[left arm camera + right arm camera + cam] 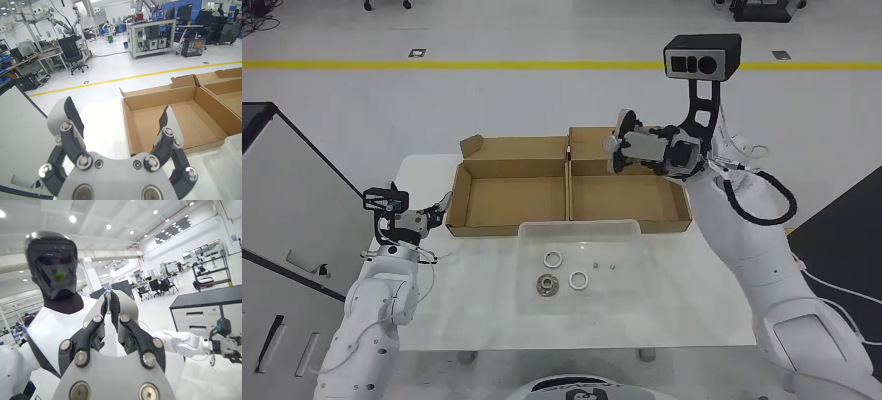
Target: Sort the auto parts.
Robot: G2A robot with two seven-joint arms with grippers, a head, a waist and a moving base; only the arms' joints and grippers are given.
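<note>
gripping a small metal bolt (107, 303) between its pads, the right gripper (110, 298) was clamped tight on it and hung raised above the far side of the right cardboard box (627, 198). that was presumably so the part could be let go into that compartment. the left gripper (117, 105) sat low near the left edge of the table (442, 290), just beside the left cardboard box (175, 121). its fingers were wide apart and held nothing, so it was likely parked out of the other arm's way. the other parts lay in the clear tray (632, 232) in front of the boxes: a white ring (553, 258), a second white ring (579, 279), a grey toothed hub (546, 287) and some tiny bits (598, 265). with so much in the tray, the sorting seemed at an early stage.
</note>
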